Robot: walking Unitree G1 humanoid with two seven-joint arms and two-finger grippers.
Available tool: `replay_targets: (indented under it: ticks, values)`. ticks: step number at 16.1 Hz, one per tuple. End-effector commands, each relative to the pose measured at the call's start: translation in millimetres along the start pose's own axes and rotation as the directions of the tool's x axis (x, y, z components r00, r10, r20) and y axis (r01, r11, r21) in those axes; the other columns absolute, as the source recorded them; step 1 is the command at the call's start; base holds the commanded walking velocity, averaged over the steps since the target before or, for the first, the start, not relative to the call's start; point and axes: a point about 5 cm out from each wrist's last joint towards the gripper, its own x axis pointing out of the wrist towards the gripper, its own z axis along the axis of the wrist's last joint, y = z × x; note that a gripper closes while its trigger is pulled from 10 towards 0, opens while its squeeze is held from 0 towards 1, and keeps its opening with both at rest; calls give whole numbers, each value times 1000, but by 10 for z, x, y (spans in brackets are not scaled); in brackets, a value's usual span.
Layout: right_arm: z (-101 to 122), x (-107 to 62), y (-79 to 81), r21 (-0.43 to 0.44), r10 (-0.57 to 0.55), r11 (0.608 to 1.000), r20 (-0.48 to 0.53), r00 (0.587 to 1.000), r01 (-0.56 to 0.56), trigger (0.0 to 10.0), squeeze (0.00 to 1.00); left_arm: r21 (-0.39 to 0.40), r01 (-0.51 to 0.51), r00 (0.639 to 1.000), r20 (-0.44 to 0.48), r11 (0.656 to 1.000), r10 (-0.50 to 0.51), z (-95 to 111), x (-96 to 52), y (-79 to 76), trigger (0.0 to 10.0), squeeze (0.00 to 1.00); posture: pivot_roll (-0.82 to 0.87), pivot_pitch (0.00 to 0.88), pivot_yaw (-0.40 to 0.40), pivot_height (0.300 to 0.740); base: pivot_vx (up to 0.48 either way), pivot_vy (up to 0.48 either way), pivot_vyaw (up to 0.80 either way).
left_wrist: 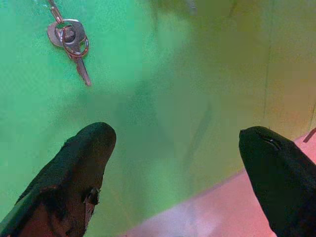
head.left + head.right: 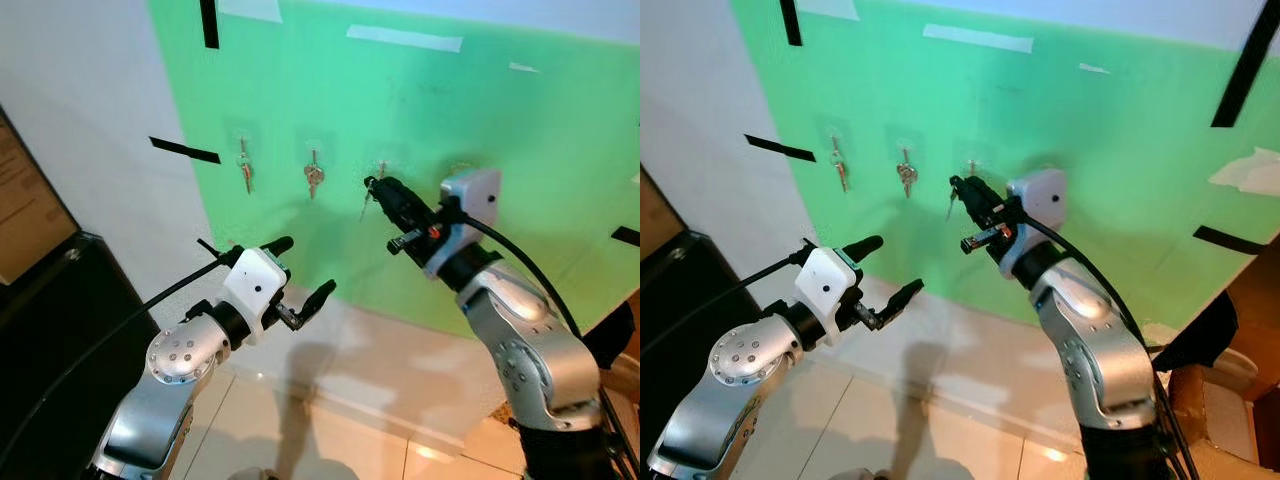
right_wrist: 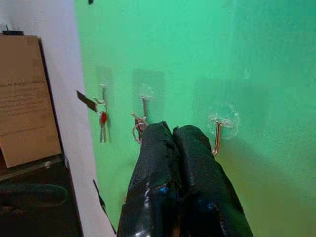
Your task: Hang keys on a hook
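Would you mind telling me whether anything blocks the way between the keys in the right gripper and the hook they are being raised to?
Nothing visible does. The right gripper holds the keys right at the third hook on the green wall.

— What can't you make out?
— The right hand (image 2: 374, 186) covers the third hook (image 2: 381, 166); whether its keys (image 2: 365, 207) hang there is unclear.
— Anything else?
— Printing on the brown board (image 3: 27, 98) is blurred, and the picture's edge cuts it off.
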Motion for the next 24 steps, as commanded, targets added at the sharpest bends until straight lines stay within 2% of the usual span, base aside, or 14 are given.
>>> replay_targets:
  ticks: [1,9,16,24]
  values:
    - [30,61,33,-11,23,1000,16,1000,-23,10000,0,9,5,1000,21,1000,-5,58,0,13,10000,0,-11,0,12,740,0,0,0]
    - [21,104,-30,-14,-10,1000,17,1000,10,10000,0,0,24,999,37,1000,-24,86,-11,-9,10000,0,-9,0,11,740,0,0,0]
    - [19,47,-110,-19,-48,999,17,999,48,10000,0,-4,40,999,38,999,-40,84,-13,-18,10000,0,-11,0,14,740,0,0,0]
    - [-138,-3,-125,-22,-55,998,-53,997,54,10000,0,-5,52,998,42,999,-52,94,-5,-19,10000,0,-10,0,15,740,0,0,0]
